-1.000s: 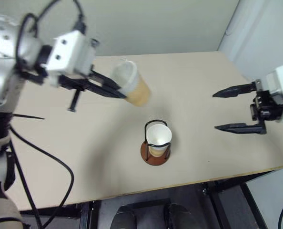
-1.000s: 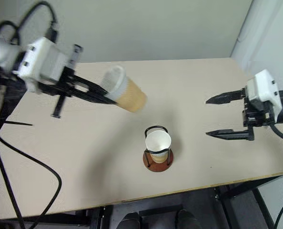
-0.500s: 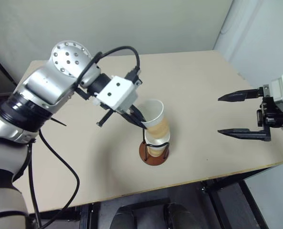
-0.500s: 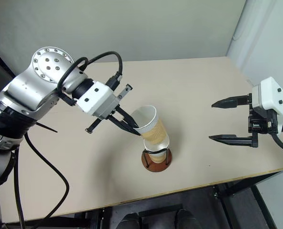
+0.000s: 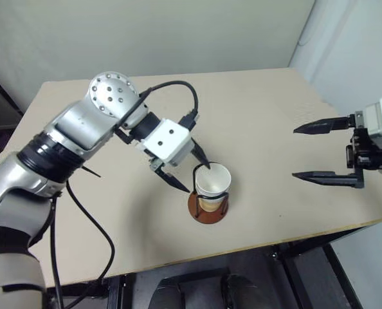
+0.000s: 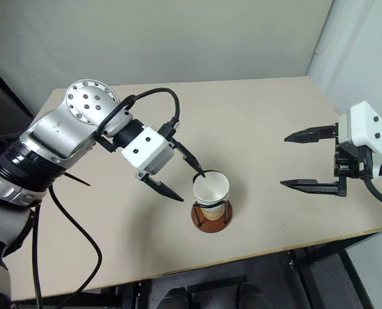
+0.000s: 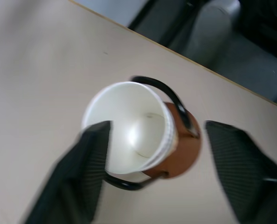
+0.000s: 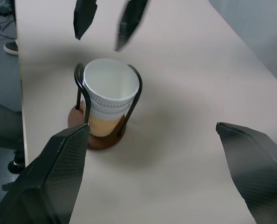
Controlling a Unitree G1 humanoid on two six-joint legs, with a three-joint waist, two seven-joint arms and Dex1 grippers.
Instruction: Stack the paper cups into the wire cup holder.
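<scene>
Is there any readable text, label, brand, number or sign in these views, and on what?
None can be read.
Paper cups: plain tan outside, white inside, no print visible.
Wire cup holder: bare brown base and black wire, no label.
Left gripper and right gripper: white housings, no marking visible.
Table: plain surface, no marking visible.

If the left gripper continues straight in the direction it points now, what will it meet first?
Most likely the stack of tan-orange paper cups in the black wire cup holder. The left gripper is open, one finger beside the white rim; exact depth is unclear.
</scene>
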